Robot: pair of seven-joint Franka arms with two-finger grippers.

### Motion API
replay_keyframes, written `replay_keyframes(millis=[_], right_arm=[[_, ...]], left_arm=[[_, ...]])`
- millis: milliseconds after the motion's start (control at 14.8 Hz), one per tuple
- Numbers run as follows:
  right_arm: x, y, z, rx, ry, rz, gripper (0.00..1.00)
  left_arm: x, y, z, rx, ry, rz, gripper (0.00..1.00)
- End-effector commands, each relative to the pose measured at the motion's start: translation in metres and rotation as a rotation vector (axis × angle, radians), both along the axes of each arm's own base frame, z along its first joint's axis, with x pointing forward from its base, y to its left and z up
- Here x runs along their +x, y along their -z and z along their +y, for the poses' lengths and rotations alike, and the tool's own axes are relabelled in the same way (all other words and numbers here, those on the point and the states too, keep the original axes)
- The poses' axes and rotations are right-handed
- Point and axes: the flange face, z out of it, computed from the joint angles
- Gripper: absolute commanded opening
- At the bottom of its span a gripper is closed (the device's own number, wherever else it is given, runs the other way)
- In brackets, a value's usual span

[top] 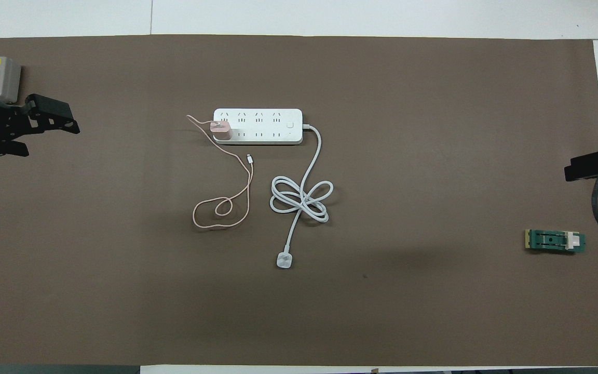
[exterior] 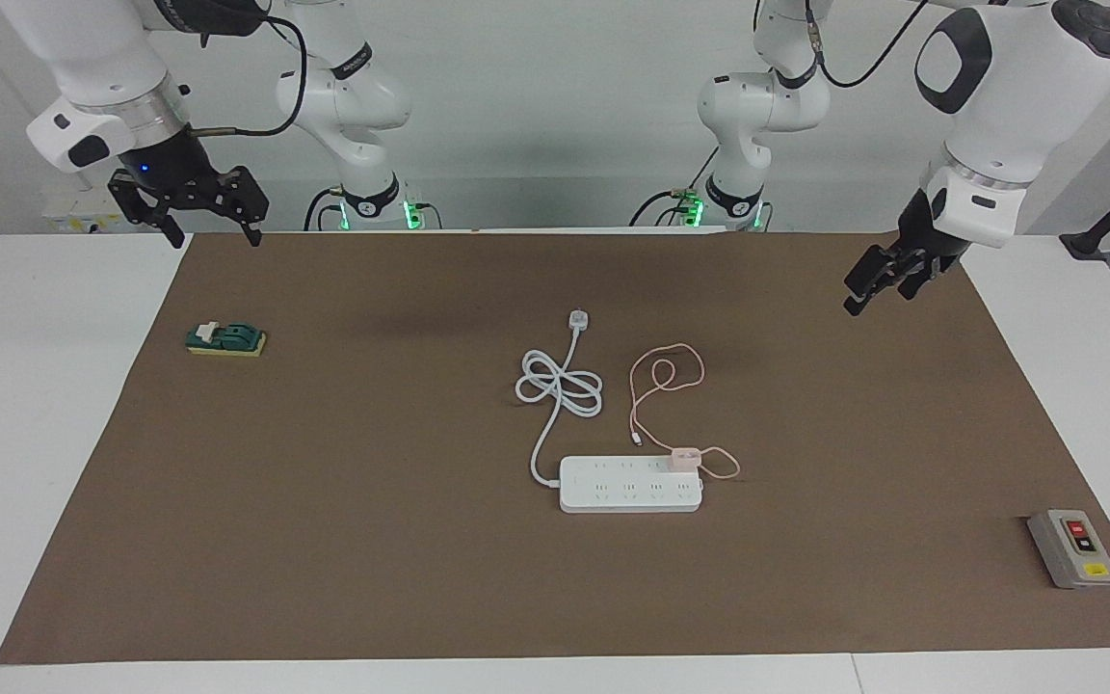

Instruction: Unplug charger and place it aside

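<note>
The pale-pink charger [exterior: 685, 457] sits plugged into the white power strip [exterior: 630, 484], at the strip's end toward the left arm. It also shows in the overhead view [top: 221, 130], on the strip [top: 262, 126]. Its thin pink cable [exterior: 666, 371] lies looped on the mat nearer to the robots, also seen from above [top: 223, 208]. My left gripper [exterior: 878, 301] hangs open and empty over the mat's edge at the left arm's end [top: 52, 140]. My right gripper [exterior: 215, 239] is open and empty, raised over the mat's edge at the right arm's end [top: 576, 171].
The strip's thick white cord [exterior: 560, 386] lies coiled nearer to the robots, ending in a white plug [exterior: 578, 319]. A green and yellow block [exterior: 226, 338] lies toward the right arm's end. A grey on/off switch box [exterior: 1073, 548] lies toward the left arm's end. A brown mat [exterior: 324, 530] covers the table.
</note>
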Motion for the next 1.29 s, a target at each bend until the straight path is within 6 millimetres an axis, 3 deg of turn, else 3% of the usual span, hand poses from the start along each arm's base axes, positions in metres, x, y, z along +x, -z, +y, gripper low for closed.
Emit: replay_keyframes(millis=[0, 135, 406, 542, 677, 812, 1016, 1151, 1219], right_arm=[[-0.005, -0.002, -0.004, 0.013, -0.013, -0.016, 1.00], [-0.005, -0.002, -0.004, 0.013, -0.013, -0.016, 1.00], [-0.006, -0.002, -0.005, 0.006, -0.077, -0.008, 1.00], [-0.005, 0.000, -0.004, 0.010, -0.093, -0.014, 1.00], [-0.004, 0.012, 0.004, 0.027, 0.011, 0.020, 1.00], [0.005, 0.029, 0.024, 0.061, 0.149, 0.053, 1.00], [0.024, 0.061, 0.067, 0.111, 0.341, 0.124, 1.00], [0.040, 0.084, 0.092, 0.174, 0.456, 0.164, 1.00], [0.048, 0.096, 0.110, 0.196, 0.526, 0.182, 1.00]], left_arm=[[0.005, 0.006, -0.016, -0.035, -0.160, -0.006, 1.00], [0.009, 0.010, -0.017, -0.049, -0.246, 0.006, 1.00], [0.019, 0.019, -0.032, -0.143, -0.578, 0.054, 1.00], [0.021, 0.026, -0.042, -0.151, -0.645, 0.062, 1.00], [0.026, 0.033, -0.043, -0.155, -0.656, 0.056, 1.00], [0.032, 0.037, -0.044, -0.168, -0.689, 0.039, 1.00], [0.040, 0.053, -0.072, -0.143, -0.738, 0.037, 1.00], [0.041, 0.059, -0.074, -0.126, -0.802, 0.051, 1.00], [0.045, 0.073, -0.083, -0.103, -0.842, 0.071, 1.00]])
